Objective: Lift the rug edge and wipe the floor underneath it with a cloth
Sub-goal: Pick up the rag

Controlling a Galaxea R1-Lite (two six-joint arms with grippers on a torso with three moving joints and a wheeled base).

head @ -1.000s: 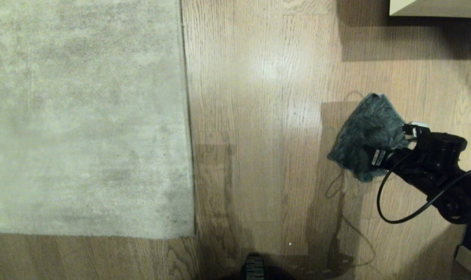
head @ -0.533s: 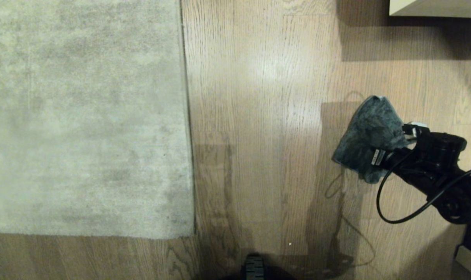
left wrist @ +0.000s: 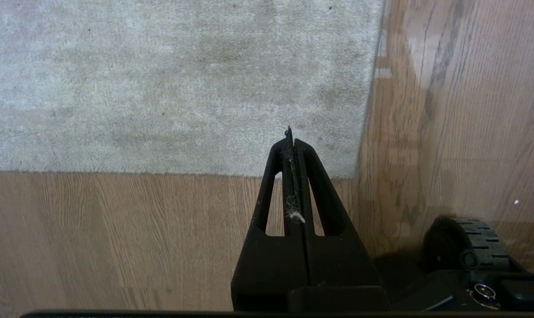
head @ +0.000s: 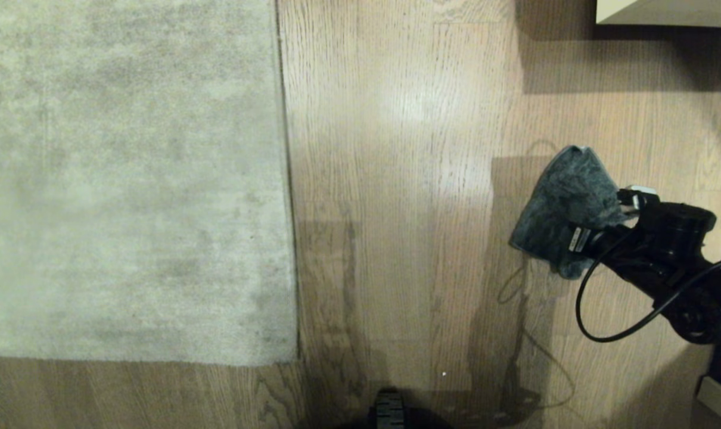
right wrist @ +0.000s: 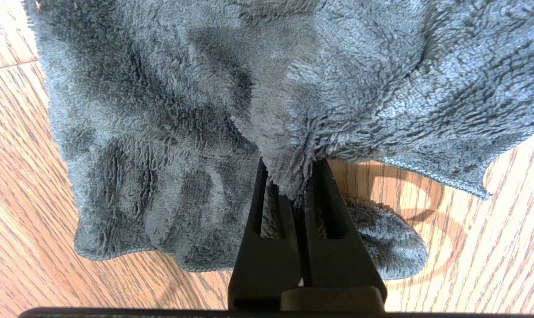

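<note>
One wide strip of bare floor separates the rug, lying flat at the left of the head view, from the cloth at the right. The right gripper reaches in from the right edge and meets the cloth's near side. Pale furniture sits in the far right corner.

From the left wrist, the left gripper is pressed together, empty, above the rug's near corner.

From the right wrist, the right gripper pinches a fold of cloth; floor shows around its hems.
</note>
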